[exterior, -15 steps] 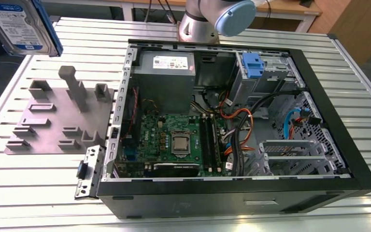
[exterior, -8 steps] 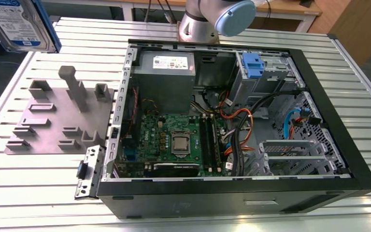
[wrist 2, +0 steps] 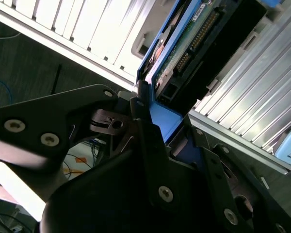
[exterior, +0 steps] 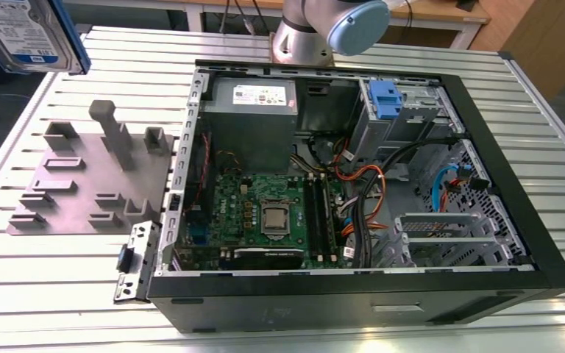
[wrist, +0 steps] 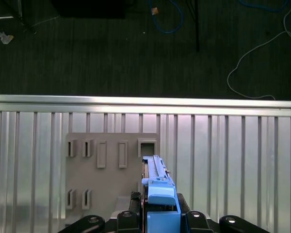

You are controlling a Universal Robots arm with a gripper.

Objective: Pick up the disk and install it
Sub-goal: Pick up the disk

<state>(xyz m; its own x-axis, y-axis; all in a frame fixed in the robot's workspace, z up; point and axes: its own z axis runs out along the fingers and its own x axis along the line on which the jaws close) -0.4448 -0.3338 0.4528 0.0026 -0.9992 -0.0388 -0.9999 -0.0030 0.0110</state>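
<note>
Jaws closed tight on the disk (wrist: 155,170): in both wrist views the gripper (wrist: 157,206) pinches it by the blue plastic rail at one end, with a black finger (wrist 2: 148,141) pressed flat against each side and no gap showing. The disk sits between the jaws and sticks out well past the fingertips, edge-on in the first wrist view. In the second wrist view its circuit-board side and connector row (wrist 2: 196,36) face the camera. In the exterior view the disk (exterior: 23,33) hangs in the air at the upper corner on the exterior view's left, label side showing, touching nothing but the gripper. Beyond the jaws, past the free end of the disk, lies a grey holder plate (wrist: 111,165) with upright slots, flat on the slatted metal table (wrist: 233,160); the disk is clear of it. Farther out from the jaws, past the table edge, is dark floor with loose cables (wrist: 262,53). Well off to one side of the jaws, toward the exterior view's right, stands the open computer case (exterior: 361,301), with a drive cage (exterior: 410,118) near the arm's base (exterior: 307,37).
</note>
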